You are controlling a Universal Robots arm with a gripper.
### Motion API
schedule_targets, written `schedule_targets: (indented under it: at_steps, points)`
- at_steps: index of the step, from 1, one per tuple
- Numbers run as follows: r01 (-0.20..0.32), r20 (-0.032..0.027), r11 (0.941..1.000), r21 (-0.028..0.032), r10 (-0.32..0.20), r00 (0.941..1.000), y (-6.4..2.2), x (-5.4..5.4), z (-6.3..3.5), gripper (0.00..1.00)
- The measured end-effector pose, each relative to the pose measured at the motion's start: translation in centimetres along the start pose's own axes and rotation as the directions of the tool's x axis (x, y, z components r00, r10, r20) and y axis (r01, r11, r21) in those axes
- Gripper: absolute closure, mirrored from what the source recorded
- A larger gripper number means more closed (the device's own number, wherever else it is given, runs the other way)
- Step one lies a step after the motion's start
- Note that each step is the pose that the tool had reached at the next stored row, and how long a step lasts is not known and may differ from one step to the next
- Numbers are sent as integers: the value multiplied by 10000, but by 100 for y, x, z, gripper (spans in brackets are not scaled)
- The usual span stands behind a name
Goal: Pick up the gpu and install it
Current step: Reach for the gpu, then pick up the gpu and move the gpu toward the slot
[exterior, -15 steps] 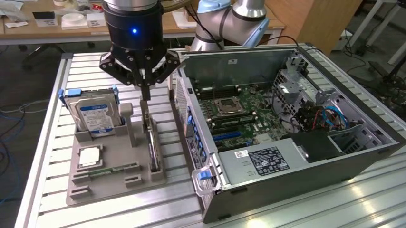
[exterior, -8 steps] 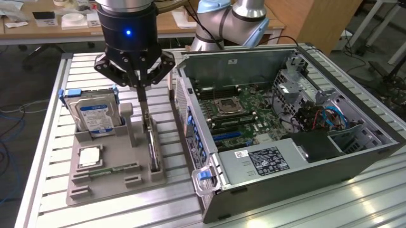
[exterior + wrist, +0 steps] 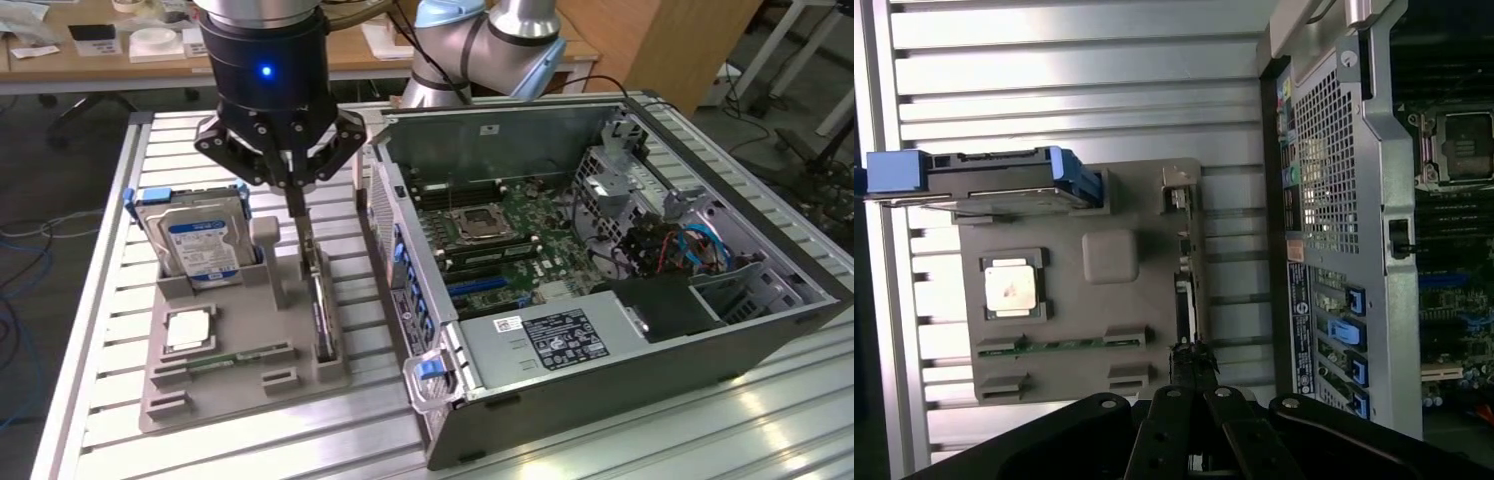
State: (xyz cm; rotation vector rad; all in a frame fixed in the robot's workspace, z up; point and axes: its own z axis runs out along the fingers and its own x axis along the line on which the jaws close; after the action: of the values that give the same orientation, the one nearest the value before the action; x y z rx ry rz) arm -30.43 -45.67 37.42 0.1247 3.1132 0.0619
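Tool: the tool point(image 3: 288, 188) stands over the grey holder tray point(image 3: 227, 385), fingers drawn fully together and pinched on the upper edge of the gpu point(image 3: 322, 310).
Gpu: it stands on edge in the tray's slot along the tray edge nearest the computer case point(image 3: 641, 370), not yet lifted out.
Edges: a narrow strip of bare slatted surface point(image 3: 174, 135) separates that tray edge from the case's perforated rear wall.
Neighbours: the hard drive point(image 3: 203, 240) stands upright at the tray's far corner toward the exterior view's left, well apart from the card.
Open room: the case lies lidless, motherboard exposed.
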Motion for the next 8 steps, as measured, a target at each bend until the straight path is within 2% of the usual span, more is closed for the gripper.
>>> schedule_targets:
  at_steps: [8]
  points:
    - [-2, 0, 10000, -1, 2, 10000, 0, 1, 0, 89]
